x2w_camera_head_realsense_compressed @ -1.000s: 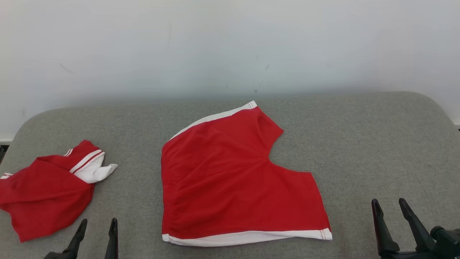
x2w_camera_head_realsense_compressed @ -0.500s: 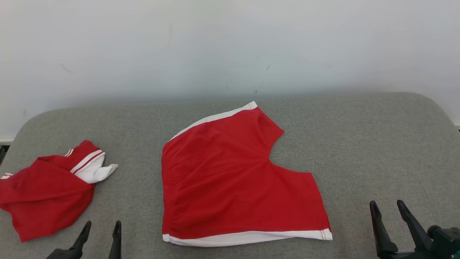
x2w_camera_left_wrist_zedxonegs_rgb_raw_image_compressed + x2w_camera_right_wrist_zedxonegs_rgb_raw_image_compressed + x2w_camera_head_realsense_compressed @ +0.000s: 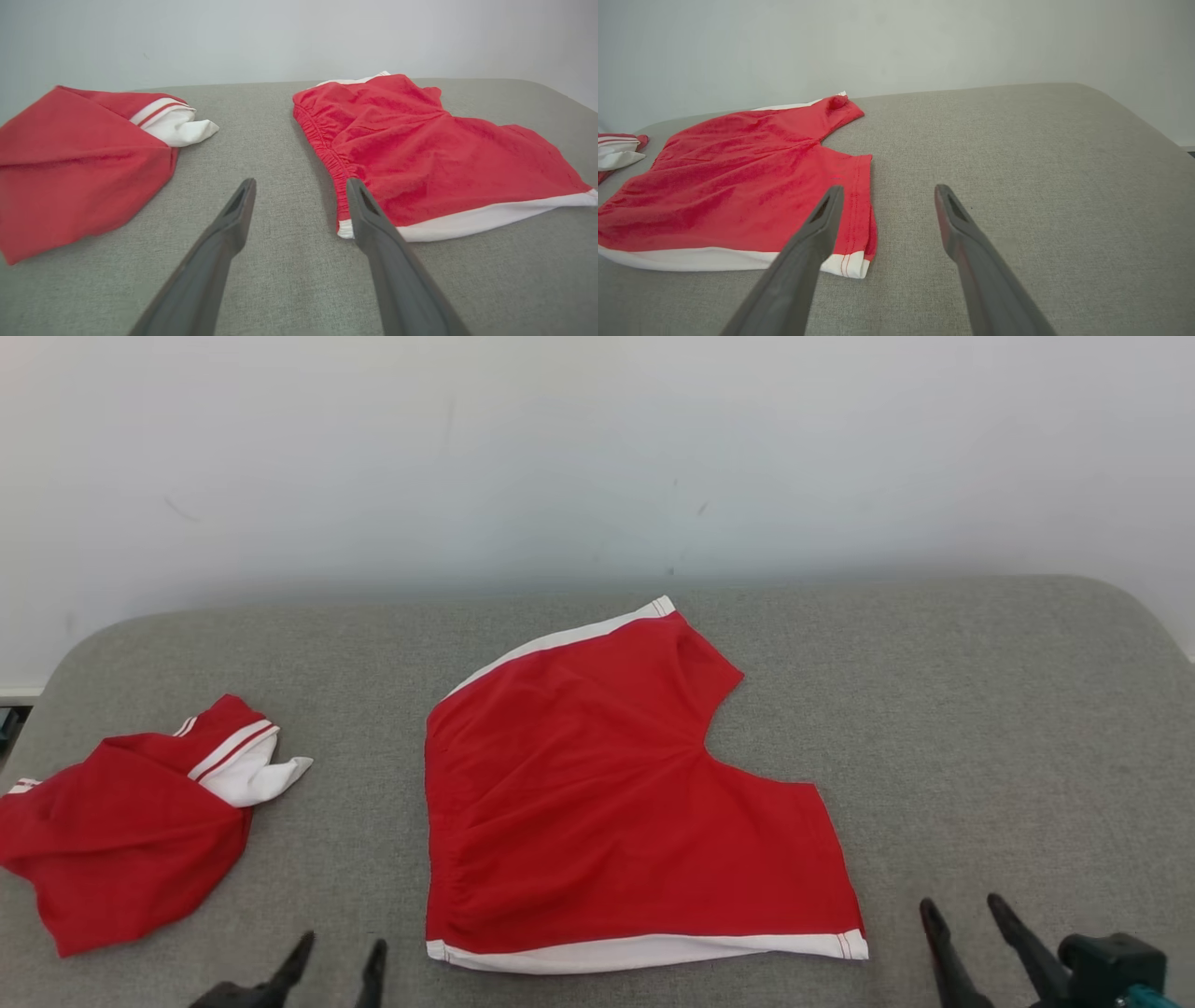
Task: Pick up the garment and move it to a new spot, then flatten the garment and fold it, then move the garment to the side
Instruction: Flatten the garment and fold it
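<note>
Across the lower part of the head view we find a grey, fabric-covered surface (image 3: 980,709) with rounded far corners. It is set against a plain pale wall (image 3: 597,448) that carries a few faint dark marks.

We count two garments and two hands, and each hand has two dark fingers.

1. The red shorts (image 3: 607,803) lie spread flat at the centre of the surface. The gathered waistband faces the robot's left, and white trim runs along the near edge and the far-left edge.
2. A crumpled red garment (image 3: 121,821) with white striped trim lies well apart from the shorts, at the left edge of the surface.
3. The left hand (image 3: 342,943) sits at the near edge between the two garments, near the waistband corner of the shorts. Its fingers are spread wide and it holds nothing.
4. The right hand (image 3: 960,902) sits near the right corner of the shorts, over bare surface. It is likewise spread wide and empty.
</note>
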Robot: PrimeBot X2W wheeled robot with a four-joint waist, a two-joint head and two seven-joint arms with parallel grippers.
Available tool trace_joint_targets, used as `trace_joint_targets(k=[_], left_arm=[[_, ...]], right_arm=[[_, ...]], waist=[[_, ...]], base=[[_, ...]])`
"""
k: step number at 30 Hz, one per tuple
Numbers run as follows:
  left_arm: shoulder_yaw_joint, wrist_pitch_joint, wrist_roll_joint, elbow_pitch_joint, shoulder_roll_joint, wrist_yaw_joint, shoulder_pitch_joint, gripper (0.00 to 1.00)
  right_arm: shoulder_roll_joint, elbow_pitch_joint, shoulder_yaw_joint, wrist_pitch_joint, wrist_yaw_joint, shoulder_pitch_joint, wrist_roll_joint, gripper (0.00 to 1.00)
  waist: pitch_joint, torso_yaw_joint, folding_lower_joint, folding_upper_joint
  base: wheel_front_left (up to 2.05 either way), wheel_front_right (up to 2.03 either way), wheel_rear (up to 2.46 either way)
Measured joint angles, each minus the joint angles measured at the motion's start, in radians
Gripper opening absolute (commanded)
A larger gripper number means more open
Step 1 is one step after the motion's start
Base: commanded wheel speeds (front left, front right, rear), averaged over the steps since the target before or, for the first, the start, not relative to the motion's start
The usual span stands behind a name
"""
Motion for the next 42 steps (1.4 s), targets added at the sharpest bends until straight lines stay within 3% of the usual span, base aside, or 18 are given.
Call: trace_joint_targets(k=[16, 30, 31, 32, 33, 35, 42], left_arm=[[-0.093, 0.075, -0.034, 0.23, -0.068, -0.124, -0.163, 1.0], [-0.123, 0.092, -0.084, 0.416, -0.124, -0.167, -0.27, 1.0], [-0.123, 0.089, -0.092, 0.423, -0.131, -0.168, -0.27, 1.0], [-0.125, 0.087, -0.095, 0.432, -0.137, -0.168, -0.27, 0.59], [-0.13, 0.087, -0.095, 0.444, -0.139, -0.168, -0.271, 0.41], [-0.137, 0.087, -0.095, 0.468, -0.139, -0.169, -0.275, 0.0], [-0.143, 0.066, -0.105, 0.515, -0.142, -0.177, -0.294, 0.0]], right_arm=[[0.009, 0.225, 0.145, 0.167, 0.072, -0.174, -0.023, 1.0], [0.082, 0.388, 0.184, 0.193, 0.102, -0.27, -0.026, 1.0], [0.085, 0.397, 0.185, 0.193, 0.102, -0.27, -0.026, 0.96], [0.087, 0.407, 0.185, 0.193, 0.105, -0.27, -0.025, 0.37], [0.089, 0.417, 0.186, 0.192, 0.109, -0.27, -0.025, 0.1], [0.091, 0.431, 0.186, 0.192, 0.11, -0.271, -0.023, 0.0], [0.101, 0.471, 0.185, 0.17, 0.128, -0.296, -0.01, 0.0]], waist=[[0.043, 0.0, 0.0001, 0.0], [0.078, 0.01, 0.0001, 0.0001], [0.078, 0.01, 0.0001, 0.0], [0.077, 0.009, 0.0001, 0.0], [0.077, 0.009, 0.0001, 0.0], [0.077, 0.009, 0.0001, 0.0], [0.078, 0.01, 0.0001, 0.0]], base=[[0.0, 0.0, 0.0], [0.0, 0.0, 0.0], [0.0, 0.0, 0.0], [0.0, 0.0, 0.0], [0.0, 0.0, 0.0], [0.0, 0.0, 0.0], [0.0, 0.0, 0.0]])
